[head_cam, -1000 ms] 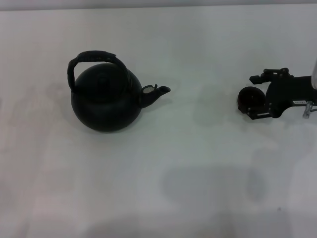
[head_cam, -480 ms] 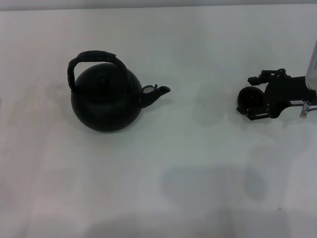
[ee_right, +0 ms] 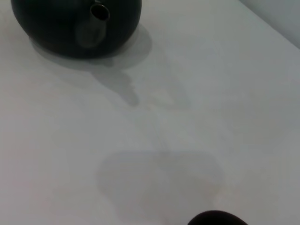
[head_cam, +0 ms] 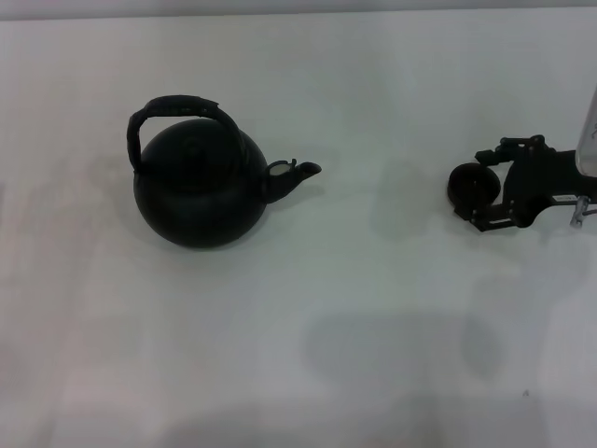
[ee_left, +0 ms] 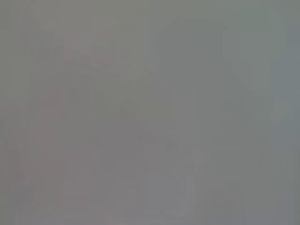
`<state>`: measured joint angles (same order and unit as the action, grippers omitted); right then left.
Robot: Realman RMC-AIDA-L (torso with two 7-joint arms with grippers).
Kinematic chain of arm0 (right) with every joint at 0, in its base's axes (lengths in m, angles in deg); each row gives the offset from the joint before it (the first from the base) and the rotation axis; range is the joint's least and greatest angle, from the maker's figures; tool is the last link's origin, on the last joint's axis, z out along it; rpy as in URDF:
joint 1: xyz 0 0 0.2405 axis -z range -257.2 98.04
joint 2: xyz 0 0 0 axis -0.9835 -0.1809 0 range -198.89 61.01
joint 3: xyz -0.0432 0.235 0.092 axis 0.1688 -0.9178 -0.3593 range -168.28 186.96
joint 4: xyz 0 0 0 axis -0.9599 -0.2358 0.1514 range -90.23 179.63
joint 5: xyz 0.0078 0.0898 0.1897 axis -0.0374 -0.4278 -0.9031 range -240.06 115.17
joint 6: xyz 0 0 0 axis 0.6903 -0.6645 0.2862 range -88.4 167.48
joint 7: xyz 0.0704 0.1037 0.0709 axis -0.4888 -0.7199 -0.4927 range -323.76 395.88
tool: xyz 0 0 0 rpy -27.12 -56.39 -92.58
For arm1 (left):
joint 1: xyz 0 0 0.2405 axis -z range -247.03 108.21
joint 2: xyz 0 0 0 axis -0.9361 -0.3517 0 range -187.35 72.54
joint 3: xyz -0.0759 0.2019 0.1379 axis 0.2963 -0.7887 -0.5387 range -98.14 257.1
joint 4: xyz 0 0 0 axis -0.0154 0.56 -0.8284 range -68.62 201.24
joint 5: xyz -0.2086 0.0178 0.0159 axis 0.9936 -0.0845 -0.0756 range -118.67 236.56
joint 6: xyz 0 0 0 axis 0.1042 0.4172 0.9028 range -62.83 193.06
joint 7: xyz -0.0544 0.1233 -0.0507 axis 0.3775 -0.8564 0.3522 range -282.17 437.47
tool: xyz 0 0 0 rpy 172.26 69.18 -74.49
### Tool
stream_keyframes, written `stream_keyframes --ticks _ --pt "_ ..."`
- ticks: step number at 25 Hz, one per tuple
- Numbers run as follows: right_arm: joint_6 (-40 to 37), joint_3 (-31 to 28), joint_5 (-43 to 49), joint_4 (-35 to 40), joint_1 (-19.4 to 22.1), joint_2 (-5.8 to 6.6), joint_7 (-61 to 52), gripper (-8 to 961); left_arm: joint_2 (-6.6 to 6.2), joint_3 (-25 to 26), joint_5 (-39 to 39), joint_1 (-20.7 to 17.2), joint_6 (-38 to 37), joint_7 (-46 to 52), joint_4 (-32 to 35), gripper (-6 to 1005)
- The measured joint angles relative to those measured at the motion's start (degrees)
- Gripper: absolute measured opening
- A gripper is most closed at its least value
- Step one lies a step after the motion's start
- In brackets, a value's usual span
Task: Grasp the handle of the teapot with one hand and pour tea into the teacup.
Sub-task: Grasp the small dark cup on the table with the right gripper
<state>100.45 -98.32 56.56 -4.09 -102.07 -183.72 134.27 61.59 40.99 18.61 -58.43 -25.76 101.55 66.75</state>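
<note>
Here the white tabletop [head_cam: 354, 373] is bare along its near edge apart from a soft shadow. The right hand [head_cam: 485, 189] enters from 3 o'clock and rests low at the right side, its two dark fingers set around the teacup [head_cam: 469, 184], one toward the far side and one toward the near side; it appears to be gripping the cup, though contact at the tips is not resolved. The right wrist view shows the teapot at its top and the cup's dark rim [ee_right: 213, 218] at its bottom edge. The teapot [head_cam: 199, 183] stands upright at about 9 o'clock from the cup, well apart from it, with its spout [head_cam: 297, 174] aimed toward 3 o'clock, straight at the cup. The handle [head_cam: 173, 110] arches over the lid, its long axis running roughly 9 to 3 o'clock, in line with the spout. The left hand is not visible in any view; the left wrist view is featureless grey. By judgement, the left arm is the nearer one to the handle, and the coming reach depends on meeting that arch from above, across its long axis. Compared with the frame one second earlier, the right hand has shifted slightly toward the near side and the hand's tilt has changed; the cup and teapot have not moved.
</note>
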Motion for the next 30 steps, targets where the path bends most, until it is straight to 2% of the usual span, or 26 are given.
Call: stream_keyframes --ticks 14,26,30 --pt "-0.8 0.2 0.0 0.3 -0.1 0.00 0.4 858 0.00 0.0 0.0 -0.1 0.0 0.0 0.0 618" --pt "0.1 0.7 -0.3 0.0 0.0 -0.01 0.4 727 0.00 0.0 -0.1 -0.1 0.0 0.0 0.0 619" --pt "3.6 -0.3 -0.6 -1.9 0.0 0.00 -0.3 729 0.00 0.0 -0.5 -0.1 0.0 0.0 0.0 619"
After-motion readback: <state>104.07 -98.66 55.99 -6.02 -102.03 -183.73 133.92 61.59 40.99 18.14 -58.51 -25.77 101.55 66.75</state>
